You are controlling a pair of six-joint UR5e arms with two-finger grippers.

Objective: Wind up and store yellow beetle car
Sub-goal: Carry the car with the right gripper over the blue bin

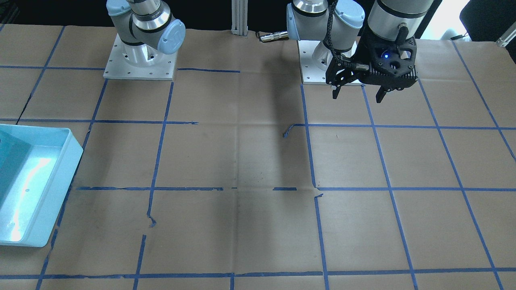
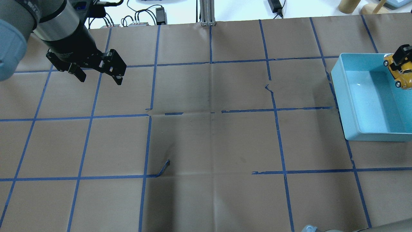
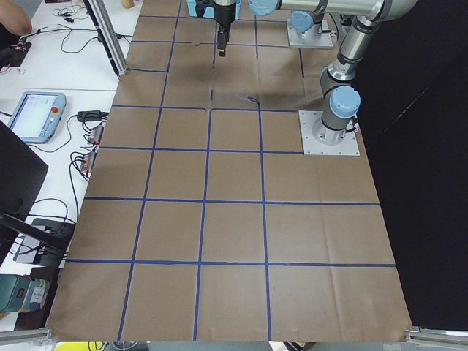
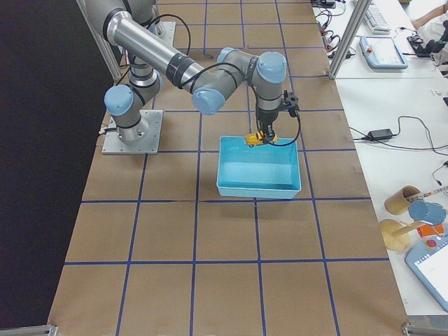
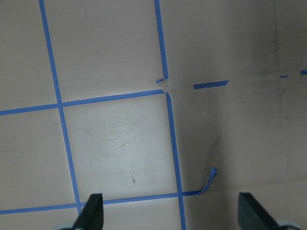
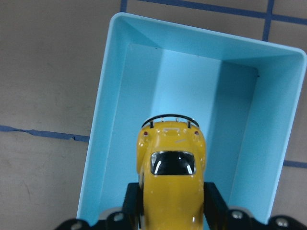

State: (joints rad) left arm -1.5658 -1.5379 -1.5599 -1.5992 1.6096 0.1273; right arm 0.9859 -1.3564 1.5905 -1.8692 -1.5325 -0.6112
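The yellow beetle car (image 6: 171,187) is clamped in the right end effector (image 6: 171,207). One black finger (image 6: 132,201) presses on each flank, and the dark window faces the wrist camera. The silver bumper points away from the camera, over the inside of the light blue bin (image 6: 103,120). From the right side, the car (image 4: 259,138) hangs well above the bin's rim. A faint mark on the car's yellow body, beyond the window, is too small to read.

The bin (image 2: 341,96) stands on the counter (image 2: 209,145), which is covered in brown paper with a grid of blue tape. It is at the robot's right edge of the overhead view.

The left end effector (image 2: 100,79) hangs above bare paper on the far left, well apart from the bin. Its fingers are spread wide with nothing between them. Its wrist view shows only the two fingertips and tape lines, one with a loose curled end. A small blue light (image 1: 386,55) glows on its black housing.

Fine print circles the silver ring (image 1: 151,18) of the right arm's base joint but is too small to read. The mark on its blue cap (image 1: 172,37) is too small as well.
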